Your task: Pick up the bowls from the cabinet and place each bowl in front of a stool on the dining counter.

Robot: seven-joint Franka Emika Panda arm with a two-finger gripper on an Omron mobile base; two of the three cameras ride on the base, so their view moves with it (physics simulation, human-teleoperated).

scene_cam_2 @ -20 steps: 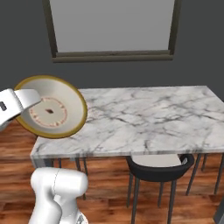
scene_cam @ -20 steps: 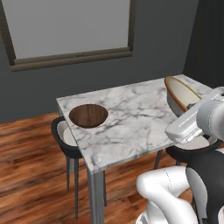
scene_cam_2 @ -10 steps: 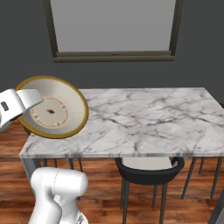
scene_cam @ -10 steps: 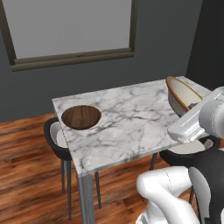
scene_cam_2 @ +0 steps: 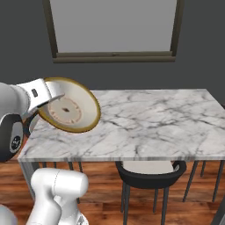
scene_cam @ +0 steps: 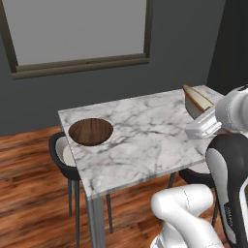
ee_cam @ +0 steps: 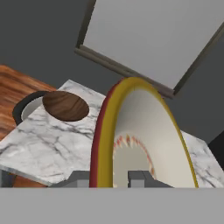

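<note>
My gripper [ee_cam: 109, 179] is shut on the rim of the cream-tan bowl [ee_cam: 144, 131], which stands on edge, tilted, above the dining counter [ee_cam: 39, 148]. In the right base view the bowl [scene_cam_2: 70, 110] hangs over the counter's [scene_cam_2: 154, 123] left end, with the gripper [scene_cam_2: 49, 97] at the bowl's left rim. From the left base view the bowl [scene_cam: 196, 99] shows edge-on over the counter's [scene_cam: 145, 140] right side, above the gripper [scene_cam: 197, 118]. The dark wood bowl [scene_cam: 91, 131] rests upright on the marble near the left edge, also in the hand view [ee_cam: 65, 105].
A black stool [scene_cam: 63, 155] stands at the counter's side by the wood bowl. Another black stool [scene_cam_2: 149, 169] is tucked under the near long edge. Behind the counter are a dark wall and a framed window [scene_cam_2: 114, 26]. The floor is wood.
The whole picture has slid a little to the left, so the base has moved. The cream-tan bowl stays held on edge in the gripper, and the wood bowl has not moved on the counter.
</note>
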